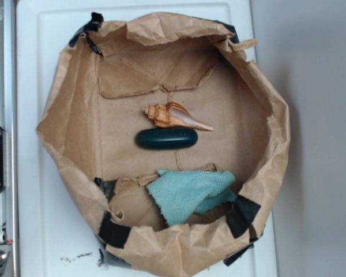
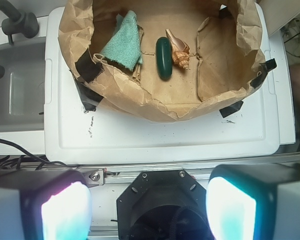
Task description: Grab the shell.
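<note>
Pincer (image 2: 149, 210): seen only in the wrist view, at the near bottom edge; the two glowing pads (image 2: 65, 212) are set wide apart, nothing is held between them and nothing is touched. It is kept well back from the paper nest, above the rail beside the white tray.
White tray (image 2: 165, 135): a bare strip of it is seen between the pincer and the nest; the nest is carried on it.
Paper nest (image 1: 69, 138): a crumpled brown paper wall, taped at several spots, is raised around all three things; its near wall must be cleared before the floor can be reached.
Teal cloth (image 1: 187, 193): laid by one wall of the nest, apart from the other two things.
Green stone (image 1: 166, 138): a smooth dark oval, laid at mid-floor between cloth and shell, just beside the shell, possibly touching.
Shell (image 1: 173, 116): laid on its side at the middle of the nest floor, on the stone's far side from the cloth, its thin tail pointed away from the knobbed spire.
Handling, as judged: light, rigid, hard and fairly slick; the tail is likely brittle.
Hold, as judged: the thick body whorl is best taken across its width, with one pad slipped into the narrow gap by the stone; the tail is to be avoided.
</note>
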Controlling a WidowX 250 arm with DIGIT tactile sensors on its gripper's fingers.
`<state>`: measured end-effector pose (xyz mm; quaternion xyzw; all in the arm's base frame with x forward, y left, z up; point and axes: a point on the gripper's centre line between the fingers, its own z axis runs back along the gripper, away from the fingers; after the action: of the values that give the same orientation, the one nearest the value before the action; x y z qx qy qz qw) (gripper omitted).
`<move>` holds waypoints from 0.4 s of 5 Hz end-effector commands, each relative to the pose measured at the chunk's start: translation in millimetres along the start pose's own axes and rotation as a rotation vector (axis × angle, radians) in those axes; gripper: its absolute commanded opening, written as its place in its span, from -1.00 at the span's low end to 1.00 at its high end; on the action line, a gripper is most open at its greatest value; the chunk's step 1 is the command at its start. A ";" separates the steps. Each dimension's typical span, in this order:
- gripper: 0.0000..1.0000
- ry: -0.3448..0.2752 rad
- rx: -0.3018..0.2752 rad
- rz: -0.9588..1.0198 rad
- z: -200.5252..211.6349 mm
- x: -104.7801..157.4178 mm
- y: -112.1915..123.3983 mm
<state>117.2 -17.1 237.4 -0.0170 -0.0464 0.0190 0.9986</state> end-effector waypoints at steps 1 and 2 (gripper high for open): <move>1.00 0.000 0.000 0.000 0.0 0.0 0.0; 1.00 0.019 0.011 0.028 -4.5 -1.5 18.8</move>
<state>113.7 0.1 228.6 -0.0113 -0.0322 0.0305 0.9990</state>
